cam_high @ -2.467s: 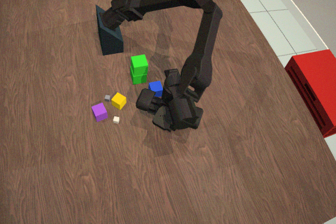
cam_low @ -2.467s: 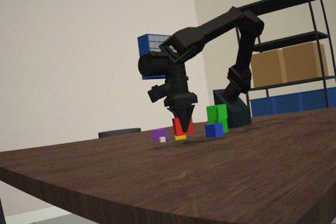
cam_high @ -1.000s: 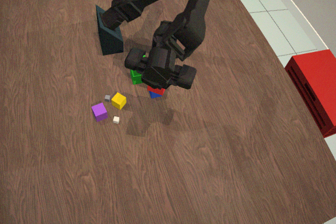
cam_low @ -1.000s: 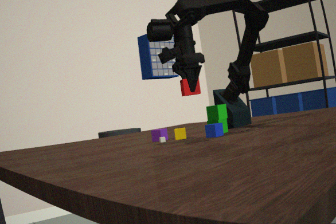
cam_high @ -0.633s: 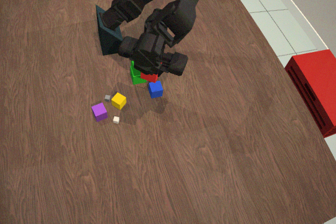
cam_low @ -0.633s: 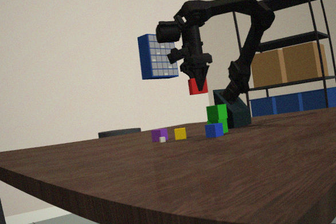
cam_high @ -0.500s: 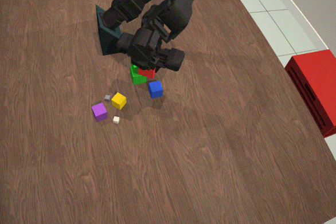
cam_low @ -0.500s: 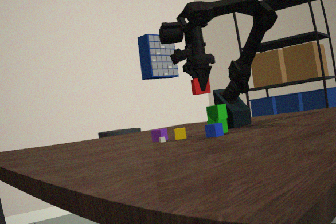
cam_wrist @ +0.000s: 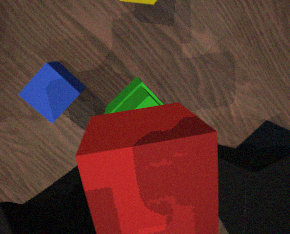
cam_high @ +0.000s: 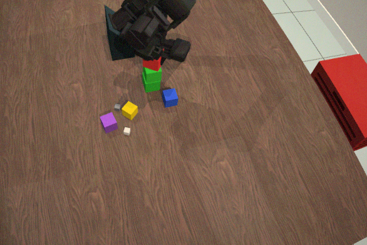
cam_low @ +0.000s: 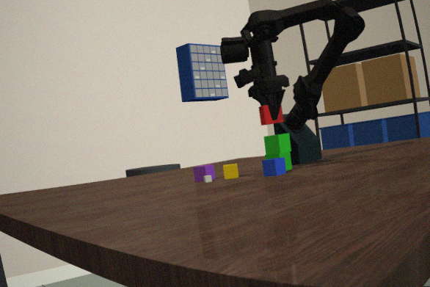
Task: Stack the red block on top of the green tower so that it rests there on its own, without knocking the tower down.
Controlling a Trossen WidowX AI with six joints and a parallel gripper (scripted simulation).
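My gripper (cam_high: pixel 154 58) (cam_low: pixel 271 111) is shut on the red block (cam_high: pixel 152 64) (cam_low: pixel 269 116) (cam_wrist: pixel 150 170). It holds the block in the air above the green tower (cam_high: pixel 152 79) (cam_low: pixel 278 147) (cam_wrist: pixel 133 99), with a clear gap under the block in the exterior view. The tower is two green blocks stacked upright on the wooden table (cam_high: pixel 219 138) (cam_low: pixel 293 217). In the wrist view the red block fills the foreground and only a corner of the tower's top shows behind it.
A blue block (cam_high: pixel 170 97) (cam_low: pixel 274 166) (cam_wrist: pixel 50 91) sits right beside the tower's base. A yellow block (cam_high: pixel 129 109) (cam_low: pixel 230 171), a purple block (cam_high: pixel 108 122) (cam_low: pixel 202 172) and two tiny cubes lie to the left. The arm's dark base (cam_high: pixel 114 44) stands behind the tower. A red bin (cam_high: pixel 344 91) is off the table's right edge.
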